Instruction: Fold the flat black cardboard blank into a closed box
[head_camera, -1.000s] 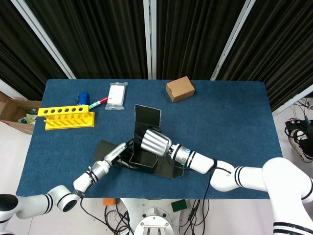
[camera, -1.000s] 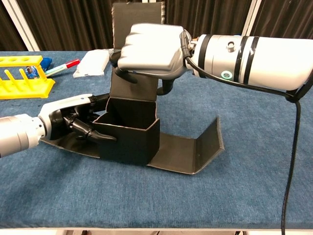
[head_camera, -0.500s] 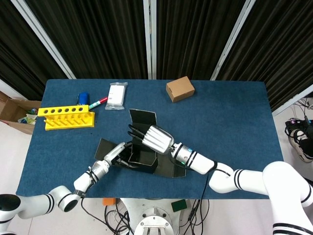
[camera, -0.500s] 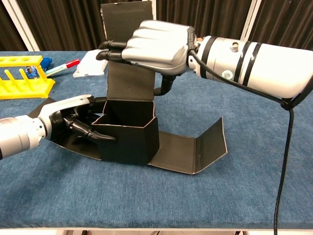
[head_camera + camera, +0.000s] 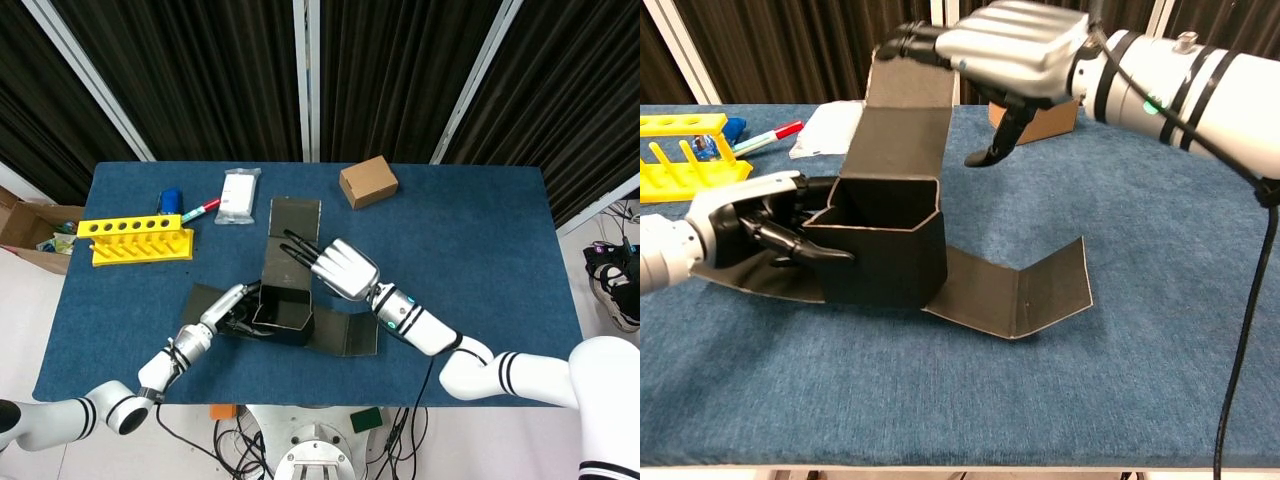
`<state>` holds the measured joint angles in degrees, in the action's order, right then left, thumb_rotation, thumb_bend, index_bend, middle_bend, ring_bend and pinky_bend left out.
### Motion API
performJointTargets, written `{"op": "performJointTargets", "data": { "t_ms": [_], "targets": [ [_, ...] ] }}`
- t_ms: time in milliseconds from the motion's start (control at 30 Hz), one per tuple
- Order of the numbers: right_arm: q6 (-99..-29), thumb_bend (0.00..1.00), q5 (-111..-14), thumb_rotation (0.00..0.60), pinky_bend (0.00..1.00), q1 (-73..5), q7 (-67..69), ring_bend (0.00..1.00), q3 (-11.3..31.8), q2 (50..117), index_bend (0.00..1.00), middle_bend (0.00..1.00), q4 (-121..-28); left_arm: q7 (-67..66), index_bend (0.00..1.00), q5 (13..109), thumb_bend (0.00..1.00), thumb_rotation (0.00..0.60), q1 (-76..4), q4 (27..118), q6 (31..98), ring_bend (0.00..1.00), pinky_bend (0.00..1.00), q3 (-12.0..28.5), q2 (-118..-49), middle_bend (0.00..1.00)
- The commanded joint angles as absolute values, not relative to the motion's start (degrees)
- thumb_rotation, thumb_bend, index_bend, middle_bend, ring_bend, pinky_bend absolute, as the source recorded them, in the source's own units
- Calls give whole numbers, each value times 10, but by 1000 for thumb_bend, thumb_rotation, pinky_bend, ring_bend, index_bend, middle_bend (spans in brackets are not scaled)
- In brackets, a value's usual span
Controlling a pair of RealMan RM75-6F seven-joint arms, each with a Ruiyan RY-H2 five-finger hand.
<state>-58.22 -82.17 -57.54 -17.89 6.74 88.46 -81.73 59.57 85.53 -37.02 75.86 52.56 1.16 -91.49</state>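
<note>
The black cardboard box point(image 5: 283, 318) point(image 5: 883, 245) stands half folded at the table's near middle, its top uncovered. Its tall lid flap point(image 5: 291, 232) point(image 5: 905, 115) rises from the back wall. Another flap point(image 5: 1010, 295) lies flat to the right with its end bent up. My right hand point(image 5: 341, 268) point(image 5: 1015, 40) hovers over the lid flap with fingers stretched out; the fingertips point(image 5: 908, 38) are over the flap's middle and the thumb hangs apart. My left hand point(image 5: 224, 308) point(image 5: 745, 225) lies on the left flap and presses bent fingers against the box's left wall.
A brown carton point(image 5: 367, 181) point(image 5: 1045, 120) sits at the back behind my right hand. At the back left are a yellow rack point(image 5: 135, 240) point(image 5: 685, 160), a white packet point(image 5: 238, 195) point(image 5: 830, 125), a red marker point(image 5: 203, 209) and a blue item point(image 5: 170, 200).
My right hand went from a fist above the box to outstretched fingers, rising and moving back; the lid flap stood up and leaned backward. The box shifted slightly left with my left hand.
</note>
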Motion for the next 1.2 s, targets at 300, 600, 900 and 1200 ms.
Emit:
{"op": "performJointTargets", "data": {
  "t_ms": [300,600,900,1200],
  "targets": [
    [-738,217,-873,600,824,-473,-9,713,80,818,0,77,-858,697,283,838,51,600,-348,841,554,625,941,37,-840,301],
    [-857,222,-904,600,844,-379,155,716,66,796,0,111,-836,875,283,851,51,600,-323,909,598,625,942,58,-771,301],
    [-887,56,-924,600,874,-386,129,715,103,890,0,103,-805,956,282,848,51,600,-320,966,604,625,943,73,-744,300],
    [-892,17,-934,600,878,-463,25,716,185,1029,0,69,-745,961,281,844,51,600,-328,986,585,625,944,78,-741,300]
  ]
}}
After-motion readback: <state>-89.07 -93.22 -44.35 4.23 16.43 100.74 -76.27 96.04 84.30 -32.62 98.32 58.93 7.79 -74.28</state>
